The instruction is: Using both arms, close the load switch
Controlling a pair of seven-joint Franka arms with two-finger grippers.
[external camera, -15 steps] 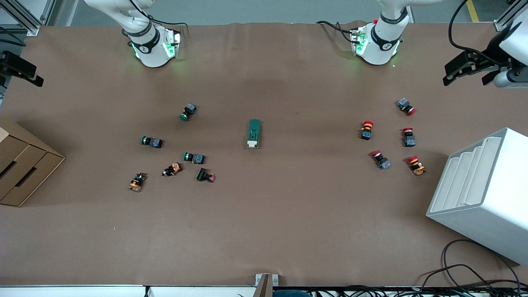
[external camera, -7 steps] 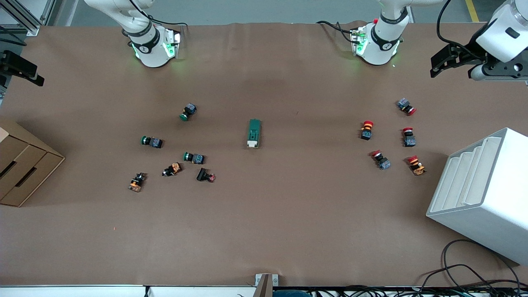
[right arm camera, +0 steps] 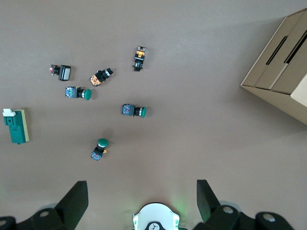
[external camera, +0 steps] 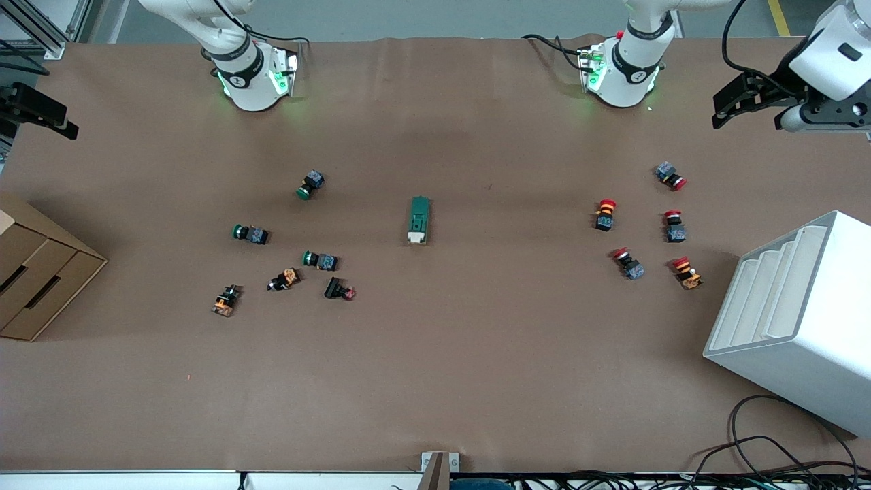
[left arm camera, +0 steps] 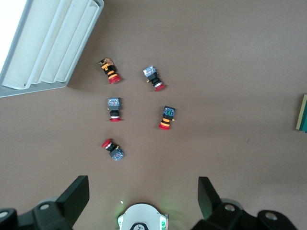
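Note:
The load switch (external camera: 420, 220) is a narrow dark-green block with a white tab at the end nearer the front camera. It lies flat at the table's middle. It also shows in the right wrist view (right arm camera: 16, 126), and its edge shows in the left wrist view (left arm camera: 302, 113). My left gripper (external camera: 742, 102) hangs high over the left arm's end of the table, open and empty (left arm camera: 143, 191). My right gripper (external camera: 37, 112) hangs high over the right arm's end, open and empty (right arm camera: 141, 194). Both are well away from the switch.
Several green-capped and orange pushbuttons (external camera: 320, 259) lie scattered toward the right arm's end. Several red-capped pushbuttons (external camera: 605, 214) lie toward the left arm's end. A cardboard box (external camera: 34, 286) and a white slotted rack (external camera: 796, 320) stand at the table's ends.
My left hand has shifted a little, staying at about the same height. My right gripper has drifted slightly. The switch has not moved.

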